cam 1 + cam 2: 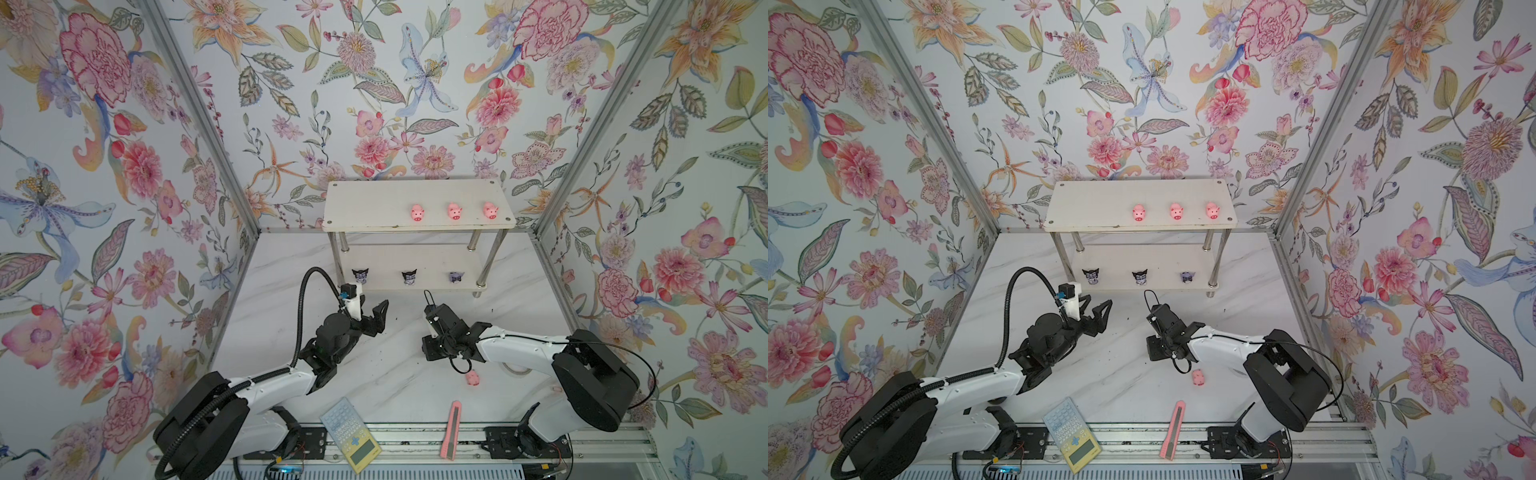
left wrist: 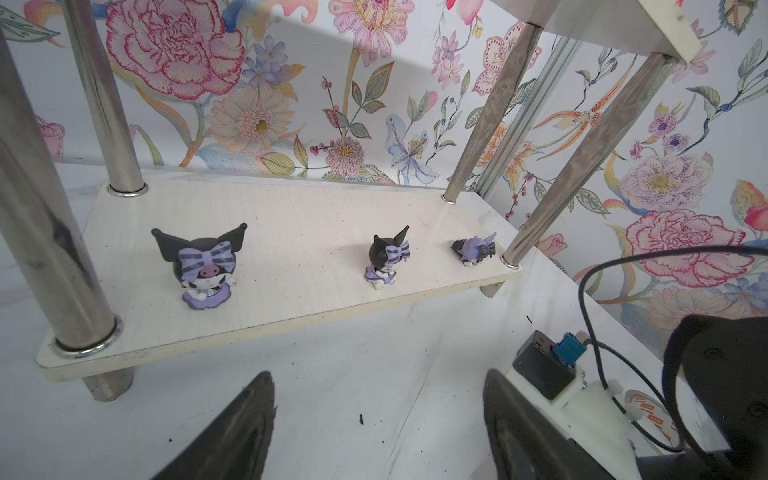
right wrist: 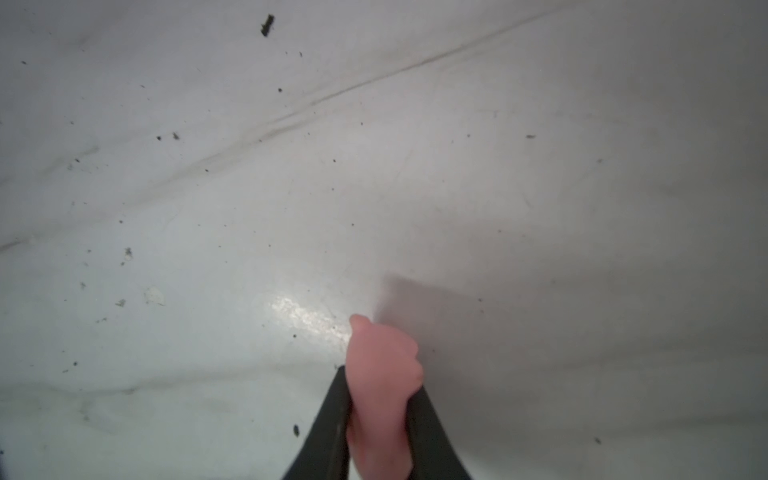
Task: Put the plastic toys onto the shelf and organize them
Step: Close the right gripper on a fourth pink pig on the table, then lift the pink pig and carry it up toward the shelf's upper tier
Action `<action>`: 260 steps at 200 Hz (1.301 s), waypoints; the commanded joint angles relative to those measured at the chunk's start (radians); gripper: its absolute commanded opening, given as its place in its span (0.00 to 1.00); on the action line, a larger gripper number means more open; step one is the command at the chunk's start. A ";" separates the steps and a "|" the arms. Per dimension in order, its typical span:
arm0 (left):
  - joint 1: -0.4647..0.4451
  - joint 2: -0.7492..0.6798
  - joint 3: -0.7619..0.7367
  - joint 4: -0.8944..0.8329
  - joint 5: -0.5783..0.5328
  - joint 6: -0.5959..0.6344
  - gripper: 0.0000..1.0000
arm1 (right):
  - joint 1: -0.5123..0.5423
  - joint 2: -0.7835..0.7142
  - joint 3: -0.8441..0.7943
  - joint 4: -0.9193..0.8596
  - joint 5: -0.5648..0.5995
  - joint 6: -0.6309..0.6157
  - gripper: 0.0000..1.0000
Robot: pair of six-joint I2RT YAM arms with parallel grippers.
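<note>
Plainly, the right pincer (image 3: pixel 380 380) is clenched on a held pig (image 3: pixel 382 353), the pink body squeezed between both black fingers (image 3: pixel 332 415) just above the marbled white desk (image 1: pixel 395 390). A loose pig (image 1: pixel 473 378) lies on the desk just beside the right arm (image 1: pixel 519 345), well apart from the shelf (image 1: pixel 365 203). The shelf stands at the back against the flowered wall (image 1: pixel 374 83). Three shelved pigs (image 1: pixel 454 211) sit in a row along the right part of its top board, snouts to the front. On its lower board three black-and-purple figurines (image 1: pixel 409 277) are spaced along the front edge. In the left wrist view two are upright, while the one nearest the chrome leg (image 2: pixel 582 162) looks tipped over. The left pincer (image 1: pixel 374 312) is released, its jaws spread and grasping nothing, and hovers near the lower board's left end without touching it. A calculator (image 1: pixel 351 436) and a pink utility knife (image 1: pixel 451 430) lie at the desk's front edge.
</note>
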 commanded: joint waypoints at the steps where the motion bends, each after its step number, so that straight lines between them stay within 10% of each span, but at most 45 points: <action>1: 0.013 -0.025 -0.013 -0.001 -0.030 0.016 0.80 | 0.023 0.013 -0.007 0.133 -0.146 0.048 0.17; 78: 0.014 -0.002 -0.007 -0.005 -0.018 -0.007 0.80 | 0.094 0.151 -0.057 0.361 -0.307 0.129 0.17; 137: 0.013 -0.001 -0.005 -0.012 -0.021 -0.009 0.80 | 0.085 0.122 -0.068 0.192 -0.103 0.094 0.51; 260: 0.013 0.003 0.002 -0.020 -0.028 -0.004 0.80 | 0.076 -0.045 -0.097 0.049 0.038 0.083 0.59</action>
